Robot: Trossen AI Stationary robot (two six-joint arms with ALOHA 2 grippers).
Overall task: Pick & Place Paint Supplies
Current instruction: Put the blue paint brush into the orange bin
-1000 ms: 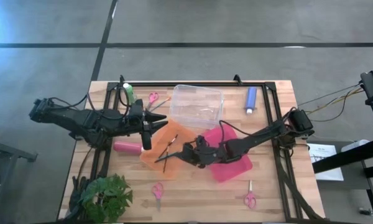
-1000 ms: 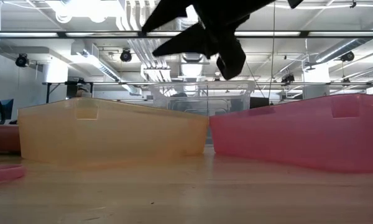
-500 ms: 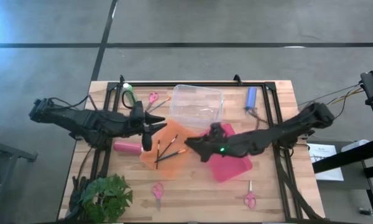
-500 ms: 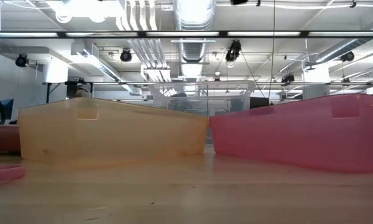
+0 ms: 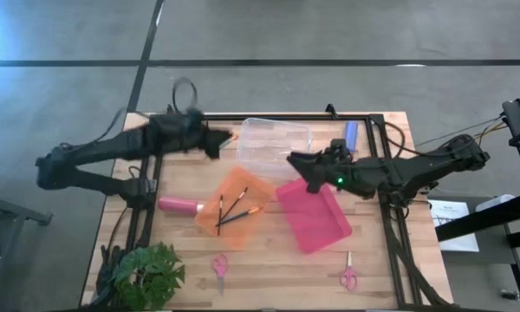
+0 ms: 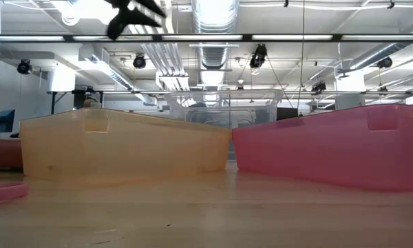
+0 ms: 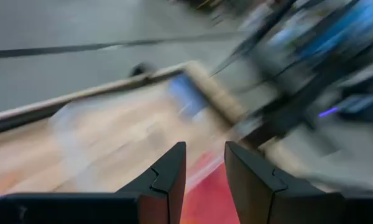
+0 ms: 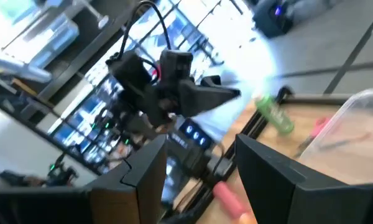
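Three paintbrushes (image 5: 234, 208) lie in the orange tray (image 5: 210, 218). A pink-red paint bottle (image 5: 178, 205) lies on the table to that tray's left. A blue bottle (image 5: 351, 135) lies near the far edge. A green bottle (image 8: 275, 116) lies by the far left frame rail and shows in the right wrist view; in the high view my left arm covers it. My left gripper (image 5: 218, 143) hangs open above the table, just left of the clear bin (image 5: 273, 147). My right gripper (image 5: 295, 161) hangs open between the clear bin and the pink tray (image 5: 316, 217). Neither gripper has anything between its fingers (image 7: 168, 177) (image 8: 143, 180).
Pink scissors lie near the front edge (image 5: 218, 264) (image 5: 348, 277), and one pair by the far rail (image 8: 320, 127). A potted plant (image 5: 147, 273) stands at the near left corner. A black frame (image 5: 373, 117) runs around the table top.
My left gripper has swung from the orange tray's left edge toward the table's far edge, and is still moving beside the clear bin. My right gripper has risen out of the orange tray and drawn back toward the far right, rolling as it went. The brushes stay lying in the orange tray.
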